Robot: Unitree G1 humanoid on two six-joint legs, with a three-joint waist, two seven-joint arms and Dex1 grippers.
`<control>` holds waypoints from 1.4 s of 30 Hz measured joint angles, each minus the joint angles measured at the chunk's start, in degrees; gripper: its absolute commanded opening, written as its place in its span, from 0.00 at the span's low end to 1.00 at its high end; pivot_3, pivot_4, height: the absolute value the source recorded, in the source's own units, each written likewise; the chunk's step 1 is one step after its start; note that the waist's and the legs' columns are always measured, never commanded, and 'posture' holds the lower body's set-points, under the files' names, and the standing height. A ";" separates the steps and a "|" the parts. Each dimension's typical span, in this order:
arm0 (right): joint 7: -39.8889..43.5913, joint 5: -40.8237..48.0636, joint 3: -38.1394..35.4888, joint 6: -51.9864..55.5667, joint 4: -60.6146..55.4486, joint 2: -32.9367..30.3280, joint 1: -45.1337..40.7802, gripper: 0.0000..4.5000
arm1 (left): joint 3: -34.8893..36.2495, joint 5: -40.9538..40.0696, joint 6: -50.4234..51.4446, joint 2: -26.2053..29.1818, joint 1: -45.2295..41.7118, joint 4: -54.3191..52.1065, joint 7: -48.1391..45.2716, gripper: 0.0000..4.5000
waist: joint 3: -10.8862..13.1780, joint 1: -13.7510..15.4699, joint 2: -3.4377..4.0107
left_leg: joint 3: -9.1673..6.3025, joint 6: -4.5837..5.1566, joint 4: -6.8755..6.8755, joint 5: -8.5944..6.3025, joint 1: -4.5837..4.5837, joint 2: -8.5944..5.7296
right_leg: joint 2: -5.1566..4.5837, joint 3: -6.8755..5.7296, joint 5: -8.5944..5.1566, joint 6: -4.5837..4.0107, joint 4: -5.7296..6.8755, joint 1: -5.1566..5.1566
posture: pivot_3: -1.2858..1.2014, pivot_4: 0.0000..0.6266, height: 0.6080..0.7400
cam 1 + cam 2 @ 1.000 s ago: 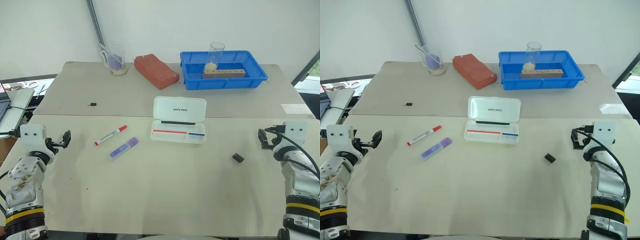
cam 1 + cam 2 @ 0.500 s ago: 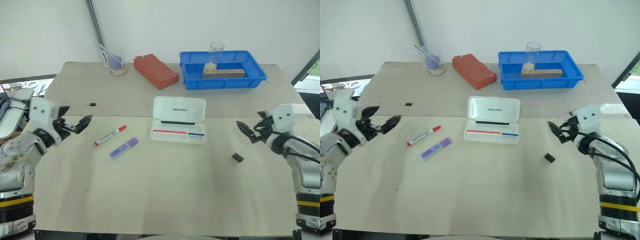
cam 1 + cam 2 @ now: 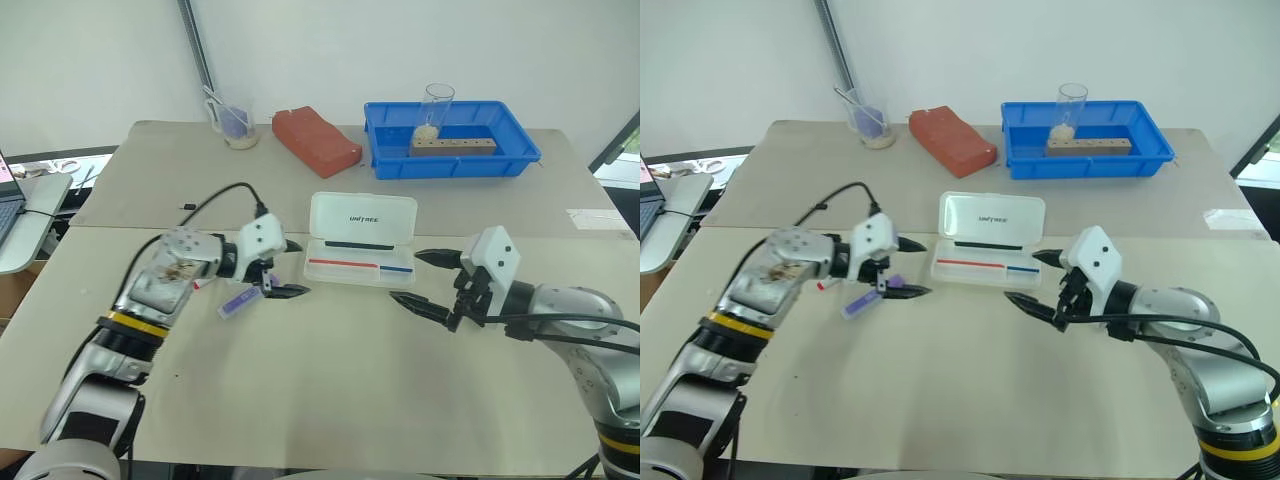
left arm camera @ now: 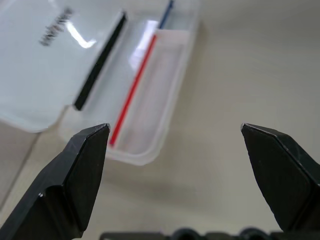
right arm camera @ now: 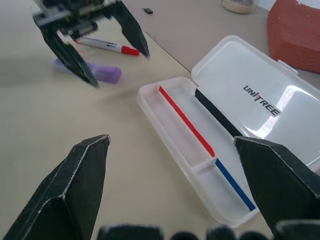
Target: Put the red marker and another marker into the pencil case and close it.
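As both arms are swinging in from the table's outer edges, the left hand (image 3: 902, 269) is hanging wide open just above the purple marker (image 5: 94, 71), with the red marker (image 5: 106, 45) just behind its fingers. The right hand (image 3: 1036, 284), also spread wide and empty, is hovering beside the open pencil case (image 3: 361, 238). No marker pickup appears imminent; bare table (image 3: 330, 380) is lying in front of both hands, offering free room.
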 measured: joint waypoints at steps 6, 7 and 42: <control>-4.14 0.46 0.31 2.54 -3.25 1.57 0.35 0.98 | -2.81 6.45 -10.16 -7.37 -4.16 14.64 -0.56 0.94 | 0.08 0.13 -0.14 | -0.13 0.05 0.05 0.03 -0.14 -0.03 | 0.08 0.00 0.00 0.04 0.13 -0.14 | 0.52 0.24 1.00; -4.82 1.04 0.31 2.97 -3.93 1.69 0.28 0.98 | -2.83 7.12 -11.15 -8.71 -5.29 17.09 -0.13 0.88 | 0.09 0.21 -0.16 | -0.18 0.07 0.06 0.04 -0.17 -0.05 | 0.08 -0.02 -0.01 0.10 0.13 -0.15 | 0.52 0.24 1.00; -0.89 1.62 0.79 1.90 1.50 -1.14 1.27 0.98 | -3.40 9.21 14.64 -3.23 12.08 -21.36 1.31 0.96 | 0.03 0.03 -0.04 | -0.33 0.11 0.26 0.06 0.07 -0.01 | 0.19 0.00 -0.08 0.18 0.18 0.20 | 0.52 0.24 1.00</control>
